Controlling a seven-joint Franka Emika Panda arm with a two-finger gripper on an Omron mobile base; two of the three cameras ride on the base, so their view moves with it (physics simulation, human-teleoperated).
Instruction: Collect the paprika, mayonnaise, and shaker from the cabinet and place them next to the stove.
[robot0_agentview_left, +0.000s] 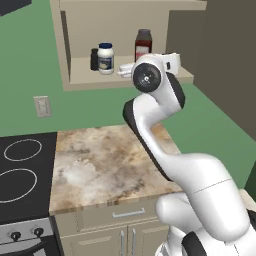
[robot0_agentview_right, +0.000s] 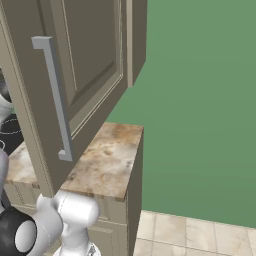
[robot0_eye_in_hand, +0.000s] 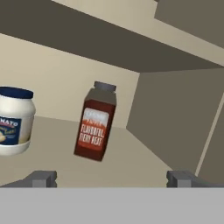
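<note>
Parted gripper (robot0_eye_in_hand: 109, 179) before paprika (robot0_eye_in_hand: 95, 121) in cabinet (robot0_agentview_left: 80, 70)

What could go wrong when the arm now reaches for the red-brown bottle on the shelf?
The open gripper faces the paprika, but the bottle sits left of centre between the fingers, so one finger might tip it. The mayonnaise stands close on the left; a sideways correction could bump it.
</note>
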